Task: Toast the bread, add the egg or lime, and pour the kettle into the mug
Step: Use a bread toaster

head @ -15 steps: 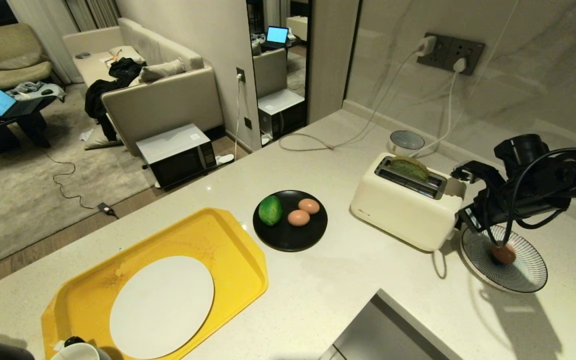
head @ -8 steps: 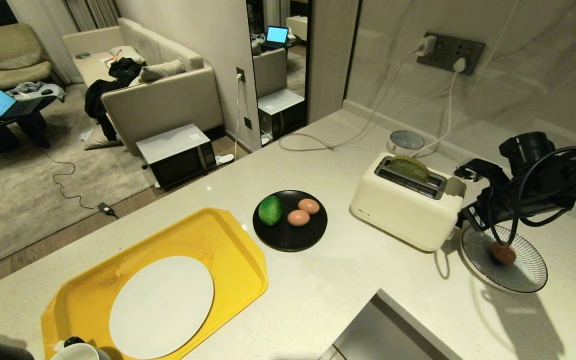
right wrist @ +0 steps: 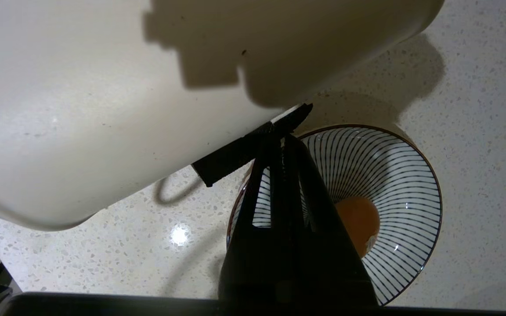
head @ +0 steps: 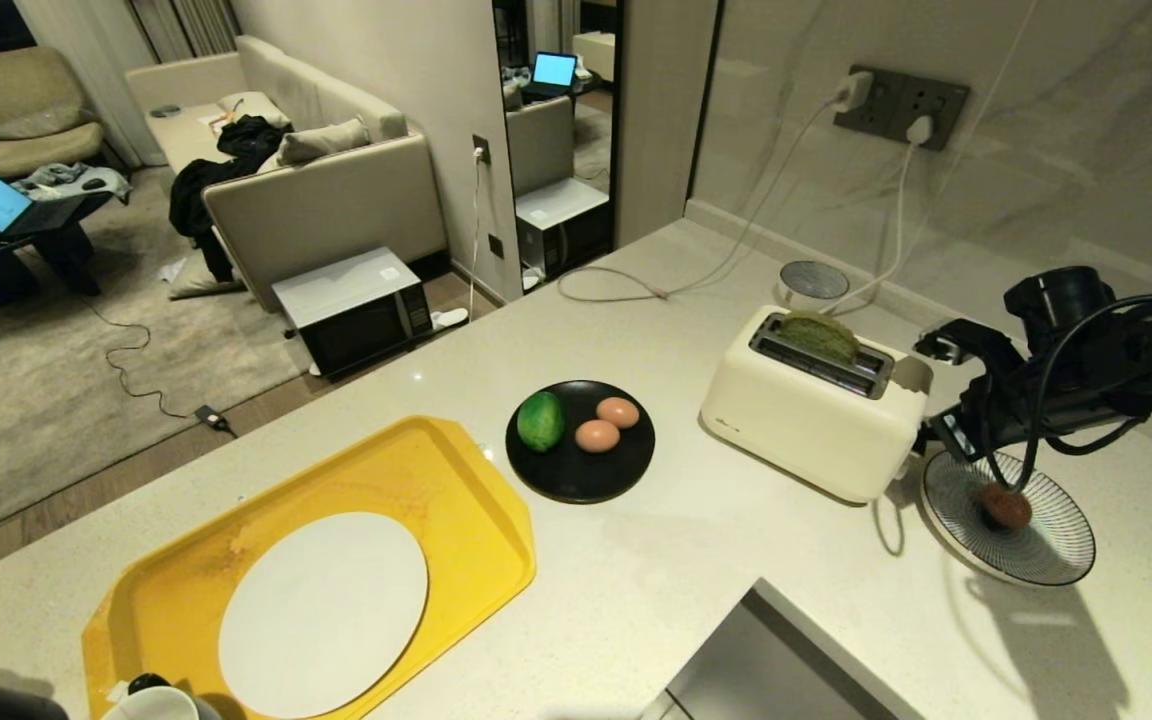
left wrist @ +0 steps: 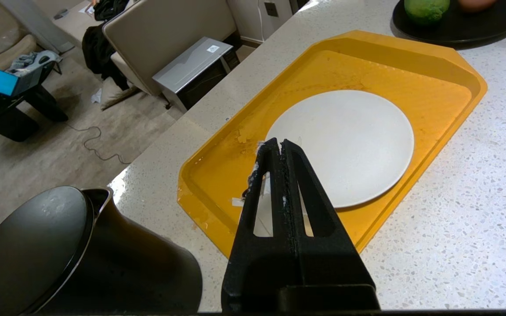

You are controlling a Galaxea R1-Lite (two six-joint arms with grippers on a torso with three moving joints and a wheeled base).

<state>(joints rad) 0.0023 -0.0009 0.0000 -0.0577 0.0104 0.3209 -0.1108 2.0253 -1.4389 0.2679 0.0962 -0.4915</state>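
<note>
Where the head view looks down on the speckled pale stone counter (head: 696, 560), a cream two-slot toaster (head: 811, 425) holds the pale green bread slice w/ tan crust (head: 820, 335), top poking out of the rear slot. Round black plate (head: 581, 470) carries the bright green dimpled lime (head: 541, 421) & two pinkish-brown eggs (head: 608, 424), touching each other. Striped black-and-white bowl (head: 1056, 545), just right of the toaster, has one egg (head: 1006, 507) inside. Yellow plastic tray (head: 436, 470) bears a round white plate (head: 324, 612). White mug rim (head: 156, 703) sits at the bottom edge. Right gripper (head: 921, 440) hovers betw. toaster & bowl.

Left wrist view: left gripper (left wrist: 279, 149) pinched together, nothing in it, over the tray (left wrist: 411, 57) & white plate (left wrist: 345, 140). Also here: matte black jug kettle (left wrist: 59, 259) w/ black lid, beside the tray.

Right wrist view: right gripper (right wrist: 281, 140) fully closed, empty, tips at the toaster's dark side lever (right wrist: 253, 149); contact unclear. Bowl (right wrist: 393, 166) w/ egg (right wrist: 358, 219) lies below.
</note>
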